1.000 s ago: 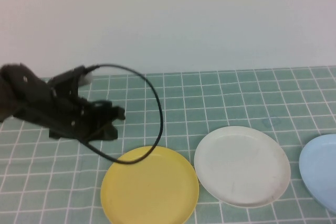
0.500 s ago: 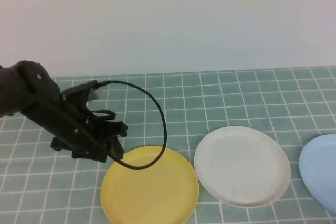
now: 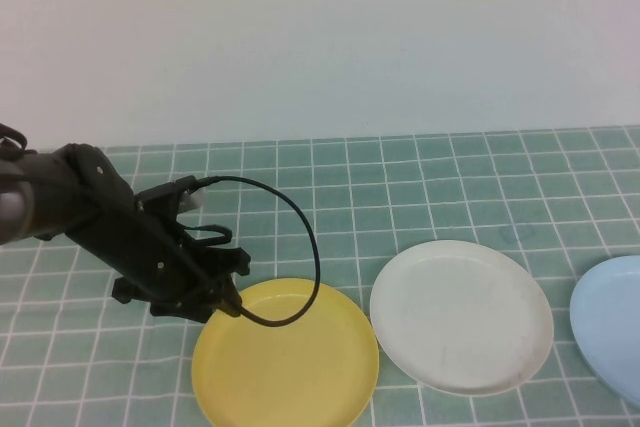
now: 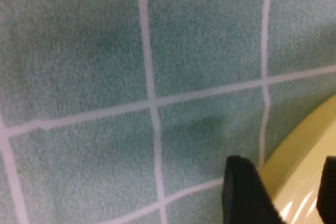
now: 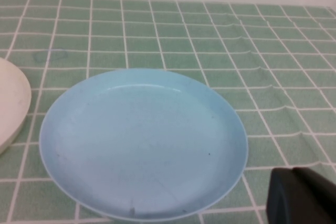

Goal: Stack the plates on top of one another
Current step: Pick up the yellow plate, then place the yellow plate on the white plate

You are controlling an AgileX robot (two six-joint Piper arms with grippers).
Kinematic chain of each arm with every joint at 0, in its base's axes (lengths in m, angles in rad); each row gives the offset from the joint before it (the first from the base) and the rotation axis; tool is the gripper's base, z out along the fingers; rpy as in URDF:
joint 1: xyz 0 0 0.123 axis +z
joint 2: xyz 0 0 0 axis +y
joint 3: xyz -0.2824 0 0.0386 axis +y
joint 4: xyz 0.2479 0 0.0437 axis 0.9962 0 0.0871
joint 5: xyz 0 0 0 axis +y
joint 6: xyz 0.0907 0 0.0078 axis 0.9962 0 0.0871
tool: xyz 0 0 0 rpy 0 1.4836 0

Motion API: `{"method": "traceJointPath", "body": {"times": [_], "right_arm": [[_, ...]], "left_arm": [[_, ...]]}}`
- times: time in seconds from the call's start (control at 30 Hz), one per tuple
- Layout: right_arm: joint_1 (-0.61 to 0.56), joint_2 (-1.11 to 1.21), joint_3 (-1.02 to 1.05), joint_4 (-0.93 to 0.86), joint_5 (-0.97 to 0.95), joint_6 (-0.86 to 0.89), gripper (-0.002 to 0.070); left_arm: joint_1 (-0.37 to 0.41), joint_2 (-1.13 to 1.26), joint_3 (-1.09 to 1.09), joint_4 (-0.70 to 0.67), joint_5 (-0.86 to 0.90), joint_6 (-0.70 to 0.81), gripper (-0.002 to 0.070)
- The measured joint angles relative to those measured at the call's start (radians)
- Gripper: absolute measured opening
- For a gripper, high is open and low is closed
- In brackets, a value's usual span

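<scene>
Three plates lie side by side on the green checked cloth: a yellow plate (image 3: 290, 357) at the front left, a white plate (image 3: 460, 317) in the middle and a light blue plate (image 3: 612, 322) cut off by the right edge. My left gripper (image 3: 225, 292) is low at the yellow plate's left rim. In the left wrist view it (image 4: 286, 195) is open, one finger over the cloth and the other over the yellow plate (image 4: 304, 150), with the rim between them. My right gripper (image 5: 302, 198) is shut beside the blue plate (image 5: 142, 140), apart from it.
A black cable (image 3: 305, 237) loops from the left arm over the yellow plate's far edge. The white plate's edge (image 5: 10, 103) shows beside the blue one in the right wrist view. A pale wall (image 3: 320, 37) stands behind the cloth.
My left arm has come down to the yellow plate's left rim. Its fingers have opened. The plates have not moved.
</scene>
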Motion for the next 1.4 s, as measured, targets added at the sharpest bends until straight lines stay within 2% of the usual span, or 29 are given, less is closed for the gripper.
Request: {"method": "traceJointPath", "body": {"times": [0.07,0.13,0.23,0.53,0.7,0.8,0.93,1.1,1.23,1.4], "right_arm": [[0.000,0.000,0.000,0.000,0.000,0.000,-0.0002],[0.000,0.000,0.000,0.000,0.000,0.000,-0.0002],[0.000,0.000,0.000,0.000,0.000,0.000,-0.0002],[0.000,0.000,0.000,0.000,0.000,0.000,-0.0002],[0.000,0.000,0.000,0.000,0.000,0.000,-0.0002],[0.000,0.000,0.000,0.000,0.000,0.000,-0.0002],[0.000,0.000,0.000,0.000,0.000,0.000,-0.0002],[0.000,0.000,0.000,0.000,0.000,0.000,-0.0002],[0.000,0.000,0.000,0.000,0.000,0.000,-0.0002],[0.000,0.000,0.000,0.000,0.000,0.000,-0.0002]], "left_arm": [[0.000,0.005,0.000,0.000,0.000,0.000,0.0244],[0.000,0.006,0.000,0.000,0.003,0.000,0.0165],[0.000,0.011,0.000,0.008,0.010,0.000,-0.0003],[0.000,-0.016,-0.035,0.067,0.019,-0.078,0.0000],[-0.016,-0.096,-0.118,0.013,0.017,-0.082,0.0000],[-0.058,-0.126,-0.188,-0.008,0.035,-0.075,0.0000],[-0.151,-0.124,-0.278,-0.008,0.057,-0.085,0.0000],[-0.260,-0.084,-0.312,-0.008,0.007,-0.094,0.0000],[-0.311,-0.024,-0.318,-0.047,0.005,-0.094,0.0000],[-0.334,0.049,-0.318,-0.124,-0.023,-0.050,0.0002]]}}
